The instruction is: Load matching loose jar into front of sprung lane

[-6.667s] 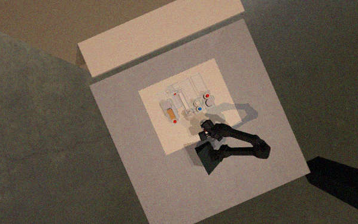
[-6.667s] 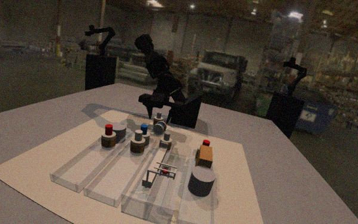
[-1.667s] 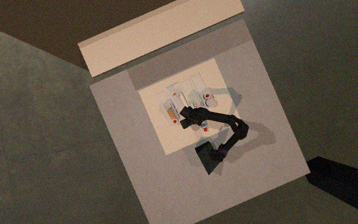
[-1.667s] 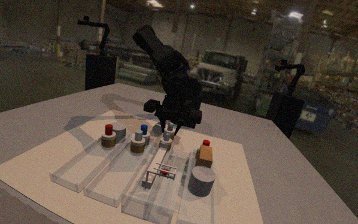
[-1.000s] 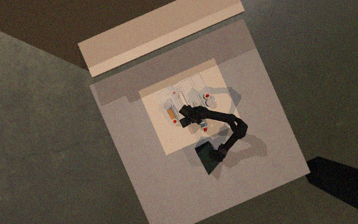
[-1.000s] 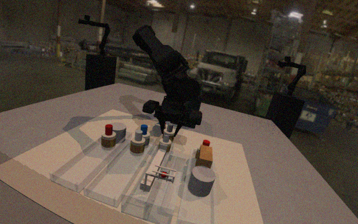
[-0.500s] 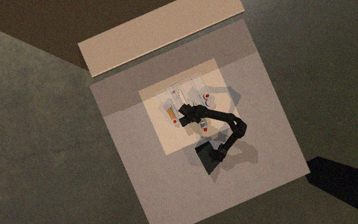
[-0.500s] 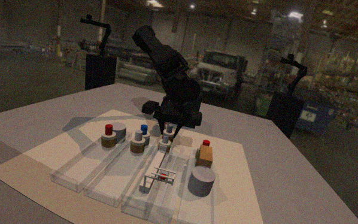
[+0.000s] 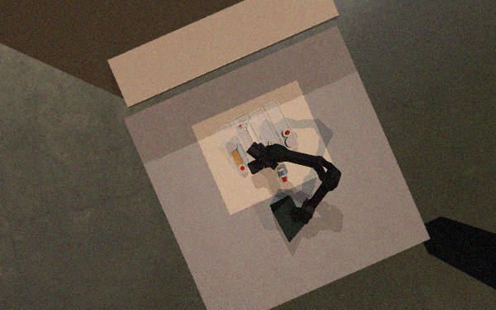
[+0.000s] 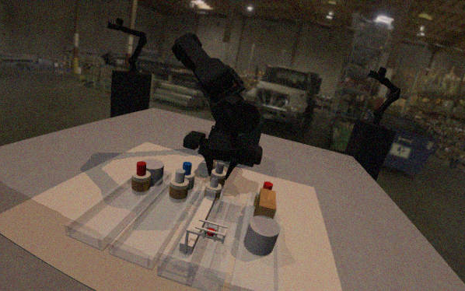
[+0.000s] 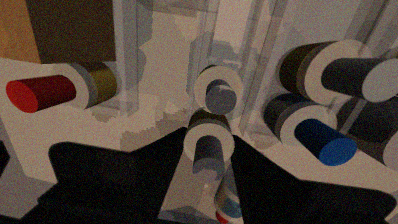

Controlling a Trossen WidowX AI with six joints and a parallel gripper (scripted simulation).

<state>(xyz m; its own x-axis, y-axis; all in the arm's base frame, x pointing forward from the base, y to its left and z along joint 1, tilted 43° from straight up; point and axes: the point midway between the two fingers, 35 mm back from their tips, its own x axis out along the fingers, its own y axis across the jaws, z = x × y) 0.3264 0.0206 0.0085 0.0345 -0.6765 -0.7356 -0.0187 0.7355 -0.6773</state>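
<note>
Grey-capped jar (image 11: 208, 145) sits clamped in the half-closed jaws, its twin (image 11: 219, 91) just ahead in the lane (image 10: 192, 229). Rigid, light, probably slick; body grip suits pushing.

- A warehouse or industrial hall, dim under ceiling lamps (image 10: 382, 18).
- A parked truck (image 10: 285, 93) stands at the far side.
- Crowded storage shelving (image 10: 452, 97) fills the far right.
- Two more robot arms on dark pedestals (image 10: 131, 91) flank a grey work table (image 10: 363, 202).
</note>
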